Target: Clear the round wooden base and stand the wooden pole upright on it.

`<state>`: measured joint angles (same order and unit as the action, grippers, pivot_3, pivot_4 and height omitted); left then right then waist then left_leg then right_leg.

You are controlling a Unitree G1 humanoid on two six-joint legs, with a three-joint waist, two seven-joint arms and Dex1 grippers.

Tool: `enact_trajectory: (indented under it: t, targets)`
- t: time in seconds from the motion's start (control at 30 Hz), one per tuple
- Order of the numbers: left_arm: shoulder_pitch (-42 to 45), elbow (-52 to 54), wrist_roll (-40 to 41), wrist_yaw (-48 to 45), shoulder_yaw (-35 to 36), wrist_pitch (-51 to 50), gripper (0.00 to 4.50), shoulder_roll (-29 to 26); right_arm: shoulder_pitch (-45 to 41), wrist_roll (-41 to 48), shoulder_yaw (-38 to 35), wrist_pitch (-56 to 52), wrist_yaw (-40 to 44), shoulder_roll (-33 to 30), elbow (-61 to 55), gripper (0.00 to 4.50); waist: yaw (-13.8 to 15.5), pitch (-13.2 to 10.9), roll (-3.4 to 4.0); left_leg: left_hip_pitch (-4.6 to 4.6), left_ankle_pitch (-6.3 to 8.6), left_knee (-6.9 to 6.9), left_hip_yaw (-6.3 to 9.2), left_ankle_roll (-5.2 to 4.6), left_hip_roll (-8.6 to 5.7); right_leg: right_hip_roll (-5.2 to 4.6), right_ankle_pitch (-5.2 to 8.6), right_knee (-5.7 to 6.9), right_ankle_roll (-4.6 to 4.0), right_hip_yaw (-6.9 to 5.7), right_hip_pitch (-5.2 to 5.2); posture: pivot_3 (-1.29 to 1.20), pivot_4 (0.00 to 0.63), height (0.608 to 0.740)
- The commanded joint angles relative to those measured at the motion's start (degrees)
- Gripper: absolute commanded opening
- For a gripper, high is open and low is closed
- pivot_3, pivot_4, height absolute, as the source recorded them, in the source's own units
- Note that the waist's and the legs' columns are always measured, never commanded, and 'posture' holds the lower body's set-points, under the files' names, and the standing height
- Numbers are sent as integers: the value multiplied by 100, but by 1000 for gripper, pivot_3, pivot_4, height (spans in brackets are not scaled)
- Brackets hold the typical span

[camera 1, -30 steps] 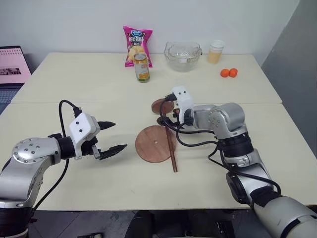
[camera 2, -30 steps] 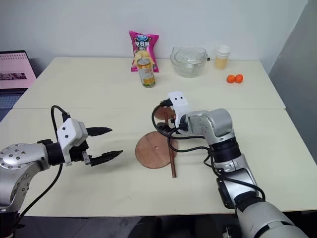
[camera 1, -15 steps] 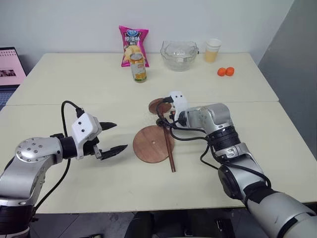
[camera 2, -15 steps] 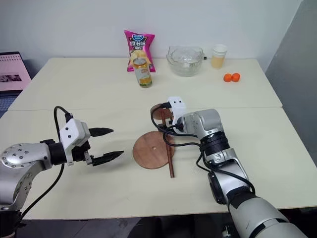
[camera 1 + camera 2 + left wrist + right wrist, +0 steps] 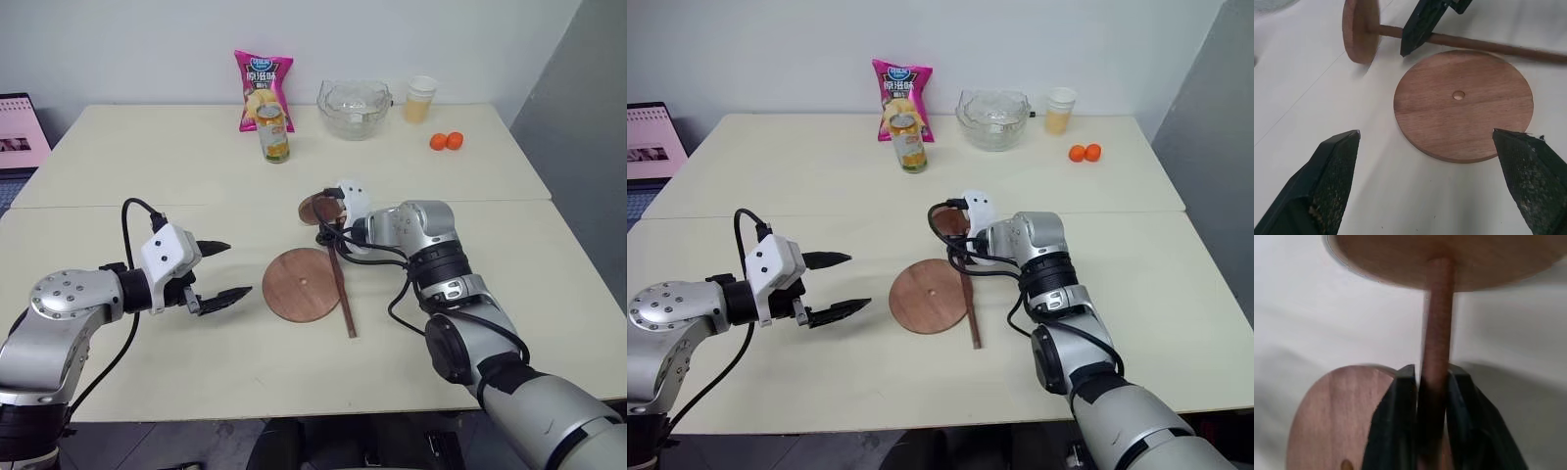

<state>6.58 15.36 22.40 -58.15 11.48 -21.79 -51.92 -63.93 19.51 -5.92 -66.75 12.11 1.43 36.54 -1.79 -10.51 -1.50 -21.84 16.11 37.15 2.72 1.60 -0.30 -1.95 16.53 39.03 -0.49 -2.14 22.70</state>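
The round wooden base [image 5: 302,284] lies flat on the table, its centre hole showing in the left wrist view [image 5: 1464,105]. The wooden pole [image 5: 344,299] lies along the base's right rim. The disc [image 5: 315,208] fixed to its end is at the far side, standing on edge. My right gripper [image 5: 330,240] is shut on the pole just below that disc, and its fingers [image 5: 1400,401] clamp the rod from both sides. My left gripper [image 5: 238,267] hovers open to the left of the base, pointing at it, with nothing between its fingers.
At the table's far side stand a pink snack bag [image 5: 263,88], a can [image 5: 275,134], a glass bowl [image 5: 354,106] and a cup of yellow drink [image 5: 421,98]. Two small oranges [image 5: 444,141] lie at the far right. A laptop [image 5: 22,127] sits at the far left edge.
My right gripper has closed on the pole, and the pole's near end has swung slightly to the right. The left arm has kept still. The head camera shifted early on.
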Motion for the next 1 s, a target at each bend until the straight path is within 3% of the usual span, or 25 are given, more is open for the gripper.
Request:
enact_trajectory:
  t: [0.03,0.3,0.43,0.53,0.73,1.0]
  targets:
    - [136,125,138,-8,114,15,4500,-5,-211,160,-282,-9,-26,50,-51,246,2,0,0,-1,0,0,0,0,0,0,0,0,0,0,0,0,150,740]
    - [181,194,493,55,239,-174,4500,127,-193,290,-436,-189,146,-64,-527,246,-1,0,0,-2,0,0,-1,0,0,0,0,1,0,1,2,0,150,740]
    - [115,207,549,104,339,-164,4500,119,120,459,24,25,716,-297,-1867,246,2,0,0,-8,0,0,0,0,0,0,0,0,0,1,8,0,150,740]
    - [-111,170,528,117,582,-124,4500,56,658,761,170,905,1458,-472,-3332,246,3,1,-1,-22,0,1,-1,0,0,0,0,-1,1,2,24,0,150,740]
    - [-525,326,505,92,933,34,4500,49,1487,660,647,2655,2333,-716,-4639,246,1,2,-3,-26,0,-1,-6,0,2,1,0,4,2,7,36,0,150,740]
    - [-864,563,726,0,1252,325,4500,270,2428,380,1355,4901,2847,-259,-4877,245,3,3,-4,-23,-1,0,-7,1,3,1,-1,10,2,7,38,0,150,740]
